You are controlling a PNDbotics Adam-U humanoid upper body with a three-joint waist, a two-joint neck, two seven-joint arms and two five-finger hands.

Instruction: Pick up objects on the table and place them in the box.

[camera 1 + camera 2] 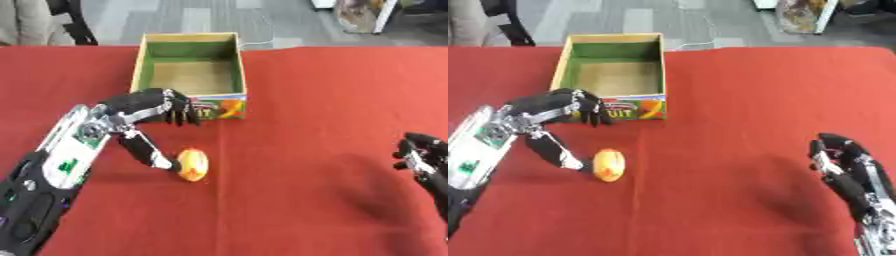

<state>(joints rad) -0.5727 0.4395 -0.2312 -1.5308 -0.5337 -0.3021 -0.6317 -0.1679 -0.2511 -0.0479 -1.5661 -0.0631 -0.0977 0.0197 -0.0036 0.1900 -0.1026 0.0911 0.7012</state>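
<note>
Fruit, or a model of one: a small orange-yellow round object (192,164) lies on the red tablecloth (332,100), near the printed front wall and a little to the left of it. The box (189,45) is an open cardboard carton with a green-lined interior; nothing shows inside it. The left hand (153,107) hangs over the object, fingers spread and hooked downward above the far side, the thumb reaching down so that its tip meets or nearly meets the left flank of the fruit; contact cannot be confirmed from either view. It holds nothing at present. The right hand (842,160) sits idle at the lower right, well apart from the work, fingers relaxed and empty. Judgement on handling: the surface looks smooth and glossy, so likely slippery; the rounded form will tend to roll away if pushed from one side only. Probably light, and stiff if plastic, though that cannot be settled by sight. Best hold would be across the middle at the widest part, thumb opposing fingers, so it does not squeeze out. The short carry to the box should be easy.
</note>
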